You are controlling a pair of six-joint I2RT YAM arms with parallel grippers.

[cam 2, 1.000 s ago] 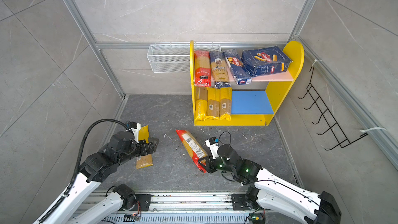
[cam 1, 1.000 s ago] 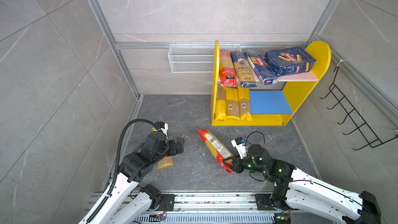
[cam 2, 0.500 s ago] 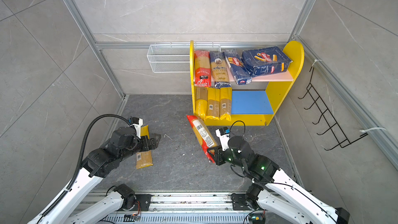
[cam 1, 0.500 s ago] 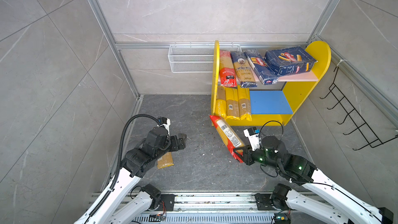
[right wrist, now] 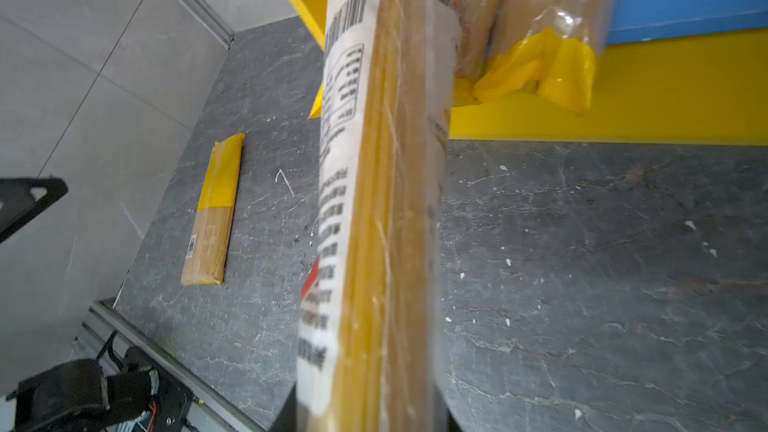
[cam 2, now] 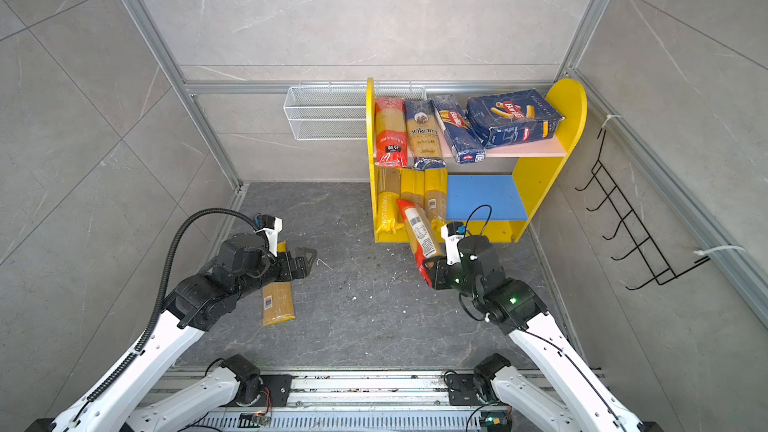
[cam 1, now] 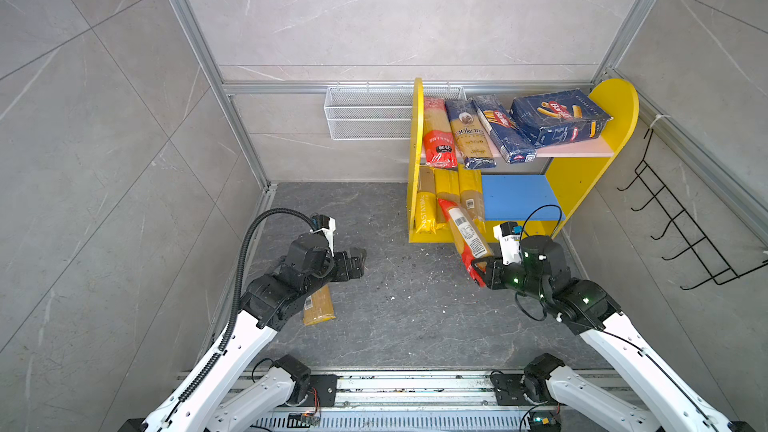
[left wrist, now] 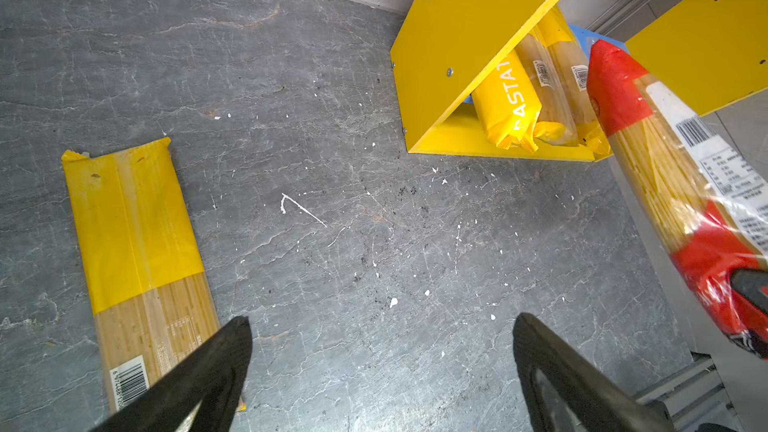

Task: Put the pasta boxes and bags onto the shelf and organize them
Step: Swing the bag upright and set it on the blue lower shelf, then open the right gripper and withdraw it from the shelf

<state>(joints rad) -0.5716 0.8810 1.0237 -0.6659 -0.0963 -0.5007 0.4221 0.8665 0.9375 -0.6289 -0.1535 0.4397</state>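
Crinkly clear red-ended spaghetti bag (cam 1: 464,229) in right tool (cam 1: 481,272), speckled stone floor (cam 1: 395,317)

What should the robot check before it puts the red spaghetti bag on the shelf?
1. Grip: right gripper shut on the red-ended pack: ok.
2. Room: bare space on the blue lower board beside the three yellow packs: ok.
3. Far tip of the held pack clear of those yellow packs: cannot tell.
4. Other arm: left gripper open, holding nothing, off to the side: ok.
5. Floor cleared of bags: not ok, the yellow pack on the floor lies partly under the left arm.
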